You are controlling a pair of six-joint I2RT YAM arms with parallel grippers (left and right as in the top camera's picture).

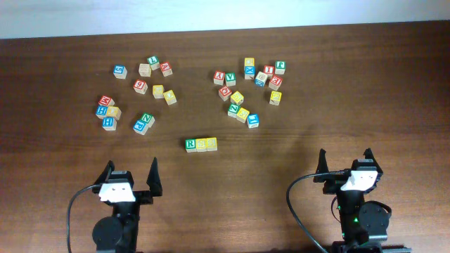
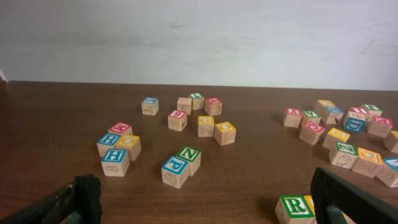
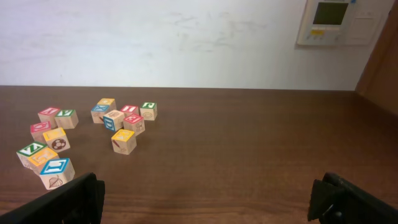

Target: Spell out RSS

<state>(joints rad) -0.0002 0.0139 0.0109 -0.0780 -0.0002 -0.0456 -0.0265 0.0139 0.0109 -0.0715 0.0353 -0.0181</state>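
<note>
Status check, left to right.

Left gripper (image 1: 132,169): near left of the table (image 1: 42,147). Fingers are spread fully wide with nothing between them, clear of every cube.

Left heap (image 1: 137,95): spare cubes on the far side, lying loose, with red, blue, green and yellow faces. It is well apart from the row.

Row: near the table's centre, between the two arms and a little farther out.
- The green R cube (image 1: 190,144) is at the left end.
- The first yellow cube (image 1: 201,144) touches it, and the second yellow cube (image 1: 211,144) touches that one.
- All three sit in one straight line.
- In the left wrist view I read the R plainly, but the yellow cubes are hidden behind a finger.
- Overhead, the yellow cubes' letters are too small to read, so I cannot confirm both are S.

Right heap (image 1: 249,88): far side, right of centre, lying loose and apart from the row.

Right gripper (image 1: 346,158): near right. Fingers are as wide as they go, empty, and well clear of the cubes.

Judgement: the word looks laid out, with R leftmost, and placing appears complete. No cube is in hand. All I see left to do is verify the two yellow letters.
</note>
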